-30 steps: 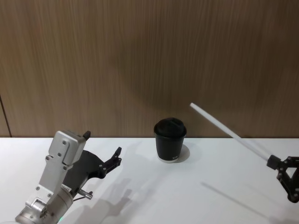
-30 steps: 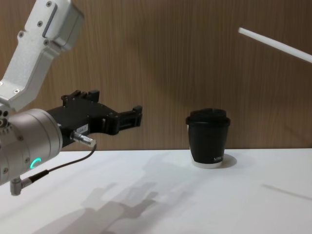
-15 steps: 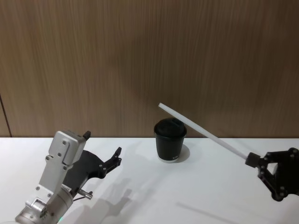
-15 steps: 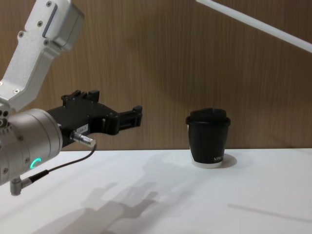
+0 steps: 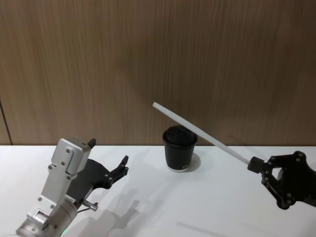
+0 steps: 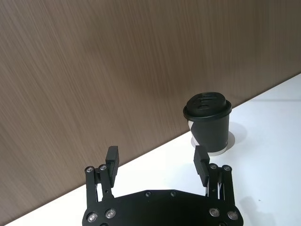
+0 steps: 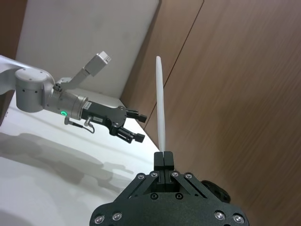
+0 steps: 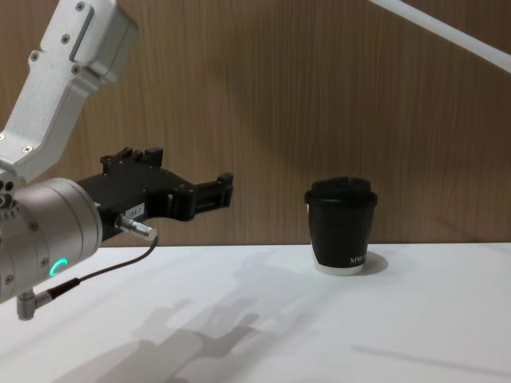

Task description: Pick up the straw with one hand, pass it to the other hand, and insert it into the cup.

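The straw [image 5: 200, 132] was up in the air, slanting toward ten o'clock and passing high over the cup [image 5: 180, 148] (not touching it). My right gripper [image 5: 253, 164], at four o'clock from the cup, pinched the straw's low end tight. The cup stood upright on the white table [image 5: 222, 207]. My left gripper [image 5: 108, 151] hung at eight o'clock from the cup, fingers wide apart.

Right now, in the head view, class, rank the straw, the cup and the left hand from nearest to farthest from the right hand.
1. The straw: clamped in the right hand on the right, slanting up leftward.
2. The cup: standing in the middle, left of that hand.
3. The left hand: open, on the far left side.
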